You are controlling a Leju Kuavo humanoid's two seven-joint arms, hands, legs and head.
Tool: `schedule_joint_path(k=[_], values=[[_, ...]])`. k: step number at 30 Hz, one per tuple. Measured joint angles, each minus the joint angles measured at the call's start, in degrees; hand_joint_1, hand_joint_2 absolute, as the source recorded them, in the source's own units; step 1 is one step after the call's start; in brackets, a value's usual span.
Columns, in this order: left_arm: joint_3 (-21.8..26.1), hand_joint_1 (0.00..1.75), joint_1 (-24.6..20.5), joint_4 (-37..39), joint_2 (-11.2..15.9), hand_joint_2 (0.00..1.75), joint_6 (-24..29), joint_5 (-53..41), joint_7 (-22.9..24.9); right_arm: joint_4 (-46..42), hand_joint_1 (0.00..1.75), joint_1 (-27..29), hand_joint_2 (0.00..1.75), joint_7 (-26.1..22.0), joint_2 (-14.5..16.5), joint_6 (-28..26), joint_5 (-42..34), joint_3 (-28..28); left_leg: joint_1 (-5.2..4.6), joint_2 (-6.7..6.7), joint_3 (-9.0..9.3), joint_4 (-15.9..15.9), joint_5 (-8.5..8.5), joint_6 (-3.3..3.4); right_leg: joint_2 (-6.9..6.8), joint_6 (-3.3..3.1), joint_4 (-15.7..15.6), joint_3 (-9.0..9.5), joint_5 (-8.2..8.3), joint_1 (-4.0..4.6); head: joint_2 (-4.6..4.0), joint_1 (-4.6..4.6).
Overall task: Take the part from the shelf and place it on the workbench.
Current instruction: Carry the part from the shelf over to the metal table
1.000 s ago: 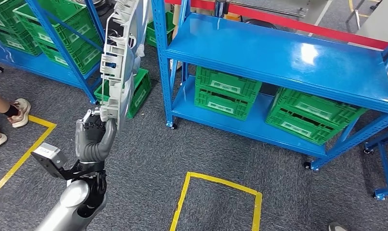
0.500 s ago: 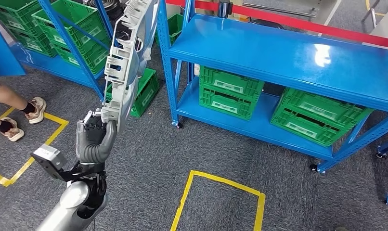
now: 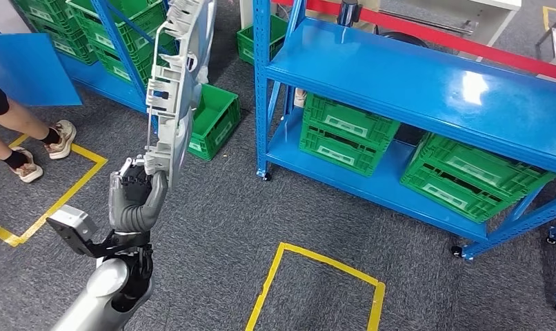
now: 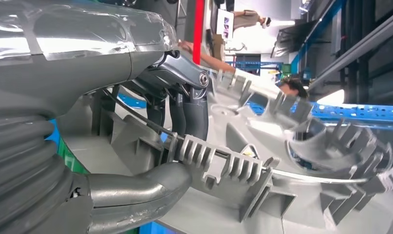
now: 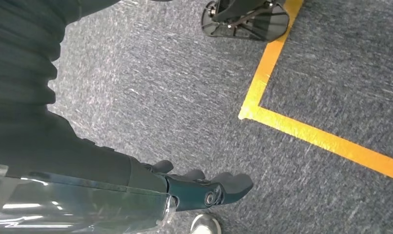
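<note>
My left hand (image 3: 136, 196) had the part (image 3: 173, 89) by its bottom edge, thumb on one side and darker fingers (image 4: 194, 114) on the other, closed over a ribbed stretch of the rim. The part stood nearly upright above the hand, a long pale-grey plastic moulding that rose in front of the green crates (image 3: 120, 34) on the far shelf. My right hand (image 5: 204, 187) hung low over the grey carpet, holding nothing, fingers loosely curled.

I judged the part to be light for its length but awkward: stiff, thin-walled, lined with small fins and clips that looked easy to snap. Held at one end, all that length acts as a lever on the grip, so any sway would twist it between thumb and fingers. The ribbed rim gave good purchase; the smooth face would be slippery. A hold nearer the middle, or a second hand under it, would handle more safely. The blue shelf unit (image 3: 427, 89) stood well to my right; a person's feet (image 3: 44, 148) were near on my left.
</note>
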Motion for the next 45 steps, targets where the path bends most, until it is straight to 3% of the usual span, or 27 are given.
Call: schedule_joint_path(k=[1,4,6,9,11,13,15,16,17,19,20,22,23,25,27,29,30,31,32,33,35,37,40,42,44,45], values=[[0.0,1.75,0.0,0.0,0.0,1.75,0.0,0.0,0.0,0.0,0.0,0.1,1.75,-0.1,0.0,0.1,0.0,0.0,0.0,-0.09,0.03,0.0,0.0,0.0,-0.01,-0.1,-1.0,0.49,1.22,-0.04,0.0,-0.01],[0.0,1.75,0.0,0.0,0.0,1.75,0.0,0.0,0.0,0.0,0.0,-0.1,1.75,-0.3,0.0,0.2,0.1,0.0,-0.09,-0.08,0.2,0.0,0.0,-0.19,-0.54,-1.0,-11.6,5.3,6.72,0.24,0.0,-0.01],[0.0,1.75,0.0,0.0,0.0,1.75,0.0,-0.1,0.0,0.0,0.0,-0.4,1.75,-0.3,-0.1,0.2,0.1,0.0,-0.17,0.21,0.0,-0.1,0.15,-0.74,-0.71,-1.69,-15.6,6.85,7.53,0.6,0.0,-0.04],[0.1,1.75,0.0,0.0,-0.1,1.75,0.0,-0.2,0.0,-0.1,0.0,-0.5,1.75,-0.4,-0.1,0.2,0.2,0.0,-0.19,0.78,-0.01,-0.3,0.1,-1.76,-0.02,-2.48,-16.8,7.09,7.88,0.63,0.0,-0.1],[0.1,1.75,0.0,0.0,-0.1,1.75,0.0,-0.2,0.0,-0.1,0.0,-0.5,1.75,-0.4,-0.1,0.3,0.3,0.0,-0.23,0.43,-1.09,2.4,-2.15,-2.05,0.34,-3.08,-17.8,7.38,8.62,0.38,0.0,-0.31],[0.0,1.75,0.0,0.1,-0.1,1.75,0.0,-0.3,0.0,-0.1,0.0,-0.4,1.75,-0.4,-0.1,0.4,0.3,0.0,-0.19,-0.05,-3.99,9.1,-5.87,-2.13,0.75,-3.33,-18.0,7.37,8.87,0.36,0.0,-0.54],[0.0,1.75,0.0,0.2,-0.1,1.75,0.1,-0.3,0.0,-0.1,0.0,-0.3,1.75,-0.4,-0.1,0.4,0.3,0.0,-0.18,-0.14,-6.06,13.9,-7.28,-2.27,1.32,-3.33,-17.8,7.31,8.84,0.48,0.0,-0.58],[0.0,1.75,0.1,0.3,-0.1,1.75,0.1,-0.3,0.0,-0.1,0.0,-0.3,1.75,-0.4,-0.1,0.4,0.3,0.0,-0.17,-0.17,-5.8,13.5,-6.38,-2.31,1.68,-3.29,-17.6,7.29,8.79,0.5,0.0,-0.59],[0.0,1.75,0.0,0.4,-0.1,1.75,0.2,-0.3,0.0,-0.1,0.0,-0.3,1.75,-0.4,-0.1,0.4,0.4,0.0,-0.12,-0.31,-4.53,11.1,-4.6,-2.33,2.08,-3.16,-17.3,7.27,8.68,0.46,0.0,-0.6],[0.0,1.75,0.0,0.5,-0.1,1.75,0.4,-0.4,0.0,-0.1,0.0,-0.3,1.75,-0.4,0.0,0.4,0.5,0.0,0.14,-1.81,-0.92,4.2,-1.53,-2.36,2.9,-2.61,-16.3,6.97,8.2,0.43,0.0,-0.61],[0.0,1.75,0.0,0.5,-0.1,1.75,0.4,-0.4,0.0,-0.1,0.0,-0.4,1.75,-0.4,0.0,0.5,0.5,0.0,0.23,-2.6,0.25,1.8,-0.91,-2.27,3.29,-2.29,-15.9,6.65,8.02,0.44,0.0,-0.57],[0.0,1.75,0.0,0.5,-0.1,1.75,0.5,-0.4,0.0,-0.1,0.0,-0.4,1.75,-0.4,-0.1,0.6,0.6,0.0,0.18,-3.26,0.78,0.6,-1.11,-1.85,4.01,-1.69,-15.3,6.02,7.96,0.38,0.0,-0.52],[0.0,1.75,0.0,0.5,-0.1,1.75,0.5,-0.4,0.0,-0.1,0.0,-0.4,1.75,-0.4,-0.1,0.7,0.6,0.0,0.16,-2.87,0.66,0.7,-1.02,-1.51,4.38,-1.46,-15.4,5.84,8.06,0.26,0.0,-0.51],[0.0,1.75,0.0,0.5,-0.2,1.75,0.5,-0.4,0.1,-0.1,0.0,-0.3,1.75,-0.4,-0.1,0.9,0.7,0.0,0.23,-1.97,0.62,0.5,-0.81,-0.88,3.55,-0.8,-14.4,5.25,7.33,0.18,0.0,-0.35],[0.0,1.75,0.0,0.5,-0.2,1.75,0.5,-0.5,0.1,-0.1,0.0,-0.4,1.75,-0.4,0.0,0.9,0.9,0.0,0.28,-1.0,0.56,0.4,-0.7,-0.47,1.64,-0.1,-9.8,3.09,4.5,0.06,0.0,-0.11],[0.0,1.75,0.0,0.5,-0.2,1.75,0.5,-0.5,0.1,-0.1,0.0,-0.5,1.75,-0.4,0.0,0.8,1.3,0.0,0.18,-0.14,0.47,0.4,-0.73,-0.33,0.78,0.32,-2.8,-0.1,1.39,-0.15,0.0,-0.03],[0.0,1.75,0.0,0.5,-0.2,1.75,0.5,-0.5,0.1,-0.1,0.0,-0.5,1.75,-0.3,0.0,0.7,1.5,0.0,0.12,0.22,0.45,0.4,-0.75,-0.31,0.66,0.34,-0.8,-1.06,0.96,-0.19,0.0,-0.02],[0.0,1.75,0.0,0.5,-0.2,1.75,0.5,-0.5,0.1,-0.1,0.0,-0.4,1.75,-0.2,0.0,0.7,1.6,0.0,0.05,0.48,0.43,0.4,-0.76,-0.3,0.63,0.21,-0.6,-1.13,1.57,-0.19,0.0,-0.02],[0.0,1.75,0.0,0.5,-0.2,1.75,0.5,-0.6,0.1,-0.1,0.0,-0.4,1.75,-0.2,0.0,0.6,1.6,0.0,-0.06,0.64,0.45,0.4,-0.77,-0.29,0.64,-0.1,-2.5,-0.19,3.14,-0.14,0.0,-0.02],[0.0,1.75,0.0,0.5,-0.2,1.75,0.5,-0.6,0.1,-0.1,0.0,-0.3,1.75,-0.1,0.0,0.6,1.6,0.0,-0.16,0.72,0.48,0.3,-0.77,-0.29,0.68,-0.65,-6.1,1.56,5.26,0.03,0.0,-0.02],[-0.1,1.75,-0.1,0.5,-0.2,1.75,0.5,-0.6,0.1,-0.1,0.0,-0.4,1.75,-0.1,-0.2,0.5,1.6,0.0,-0.29,0.78,0.41,0.3,-0.7,-0.46,0.73,-1.99,-13.0,4.88,7.77,0.49,0.0,-0.11],[-0.1,1.75,-0.1,0.5,-0.2,1.75,0.5,-0.6,0.1,-0.1,0.0,-0.4,1.75,-0.1,-0.4,0.4,1.6,0.0,-0.12,0.74,0.18,0.1,-0.49,-0.9,0.75,-2.78,-15.6,6.01,7.94,0.94,0.0,-0.18],[-0.1,1.75,-0.1,0.5,-0.3,1.75,0.5,-0.6,0.1,-0.1,0.0,-0.4,1.75,-0.1,-0.4,0.3,1.6,0.0,0.09,0.35,0.19,-0.1,-0.63,-1.79,0.52,-3.12,-17.6,6.81,8.83,0.88,0.0,-0.17],[-0.1,1.75,-0.1,0.5,-0.3,1.75,0.5,-0.6,0.1,-0.1,0.0,-0.5,1.75,-0.1,-0.3,0.3,1.7,0.0,0.03,-0.09,-1.31,3.1,-2.93,-2.11,0.28,-3.24,-19.0,7.53,9.57,0.56,0.0,-0.33],[-0.2,1.75,-0.1,0.5,-0.3,1.75,0.5,-0.6,0.0,-0.1,0.0,-0.5,1.75,0.0,-0.3,0.3,1.7,0.0,0.03,-0.28,-4.5,9.6,-6.02,-2.4,0.18,-3.43,-19.1,7.61,9.6,0.6,0.0,-0.39],[-0.2,1.75,0.0,0.5,-0.3,1.75,0.5,-0.6,0.0,-0.1,0.0,-0.5,1.75,0.0,-0.2,0.3,1.7,0.0,0.05,-0.26,-5.77,12.0,-6.64,-2.56,0.14,-3.44,-18.9,7.6,9.49,0.61,0.0,-0.39]])
